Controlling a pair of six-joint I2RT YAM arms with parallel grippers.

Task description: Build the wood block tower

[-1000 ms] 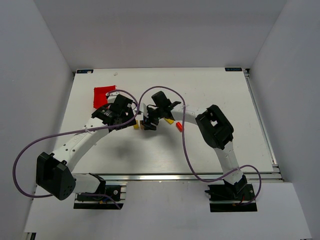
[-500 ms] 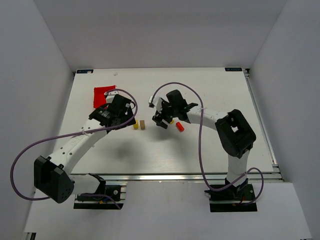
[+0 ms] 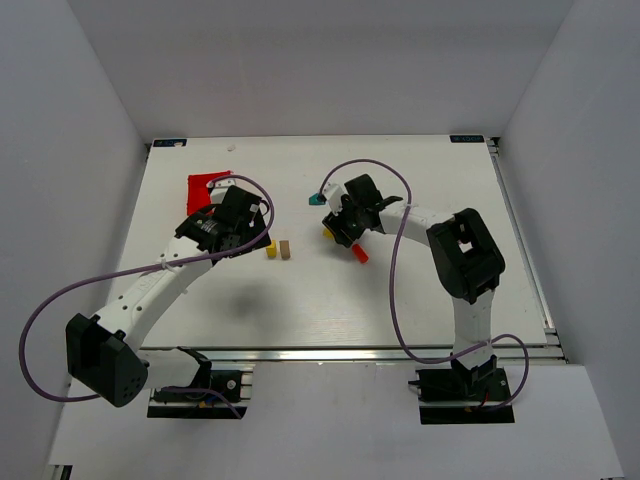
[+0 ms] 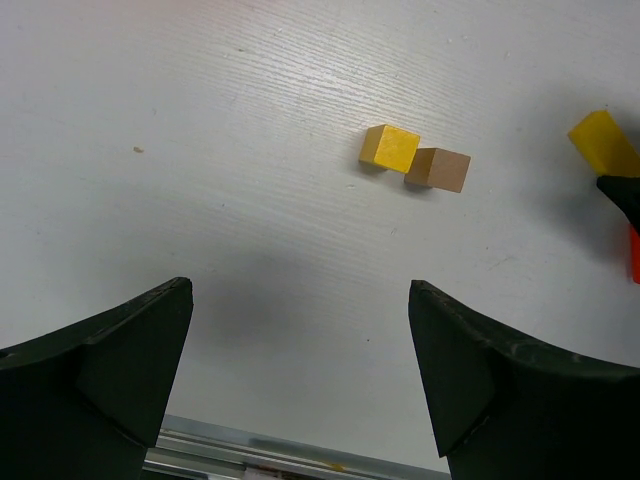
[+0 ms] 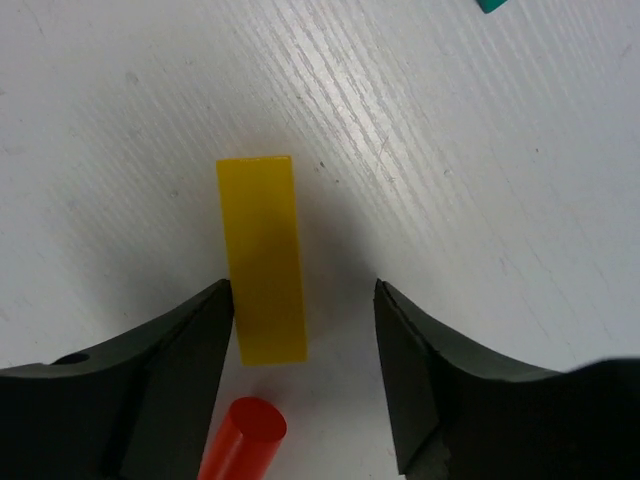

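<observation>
We judge the job barely begun: no wood block tower stands anywhere yet, and every piece we can see lies singly on the table (image 3: pixel 420 300). Around the middle, a yellow cube (image 4: pixel 390 148) and a plain wood cube (image 4: pixel 438 169) sit side by side but not touching, which may be the start of a base, though nothing rests on top of them. To their right lies a yellow bar (image 5: pixel 262 258), flat on the surface, with a red peg (image 5: pixel 245 435) just beside its near end and a teal piece (image 3: pixel 316 200) a little farther back. The right gripper (image 5: pixel 303 325) hangs over the bar's near end, jaws partly open. One finger is close against the bar and the other is clear of it, so nothing is gripped yet. The left gripper (image 4: pixel 300 335) hovers left of the two cubes, jaws spread wide and empty, with the red bin (image 3: pixel 205 187) behind it. All the lifting and stacking remains to be done.
</observation>
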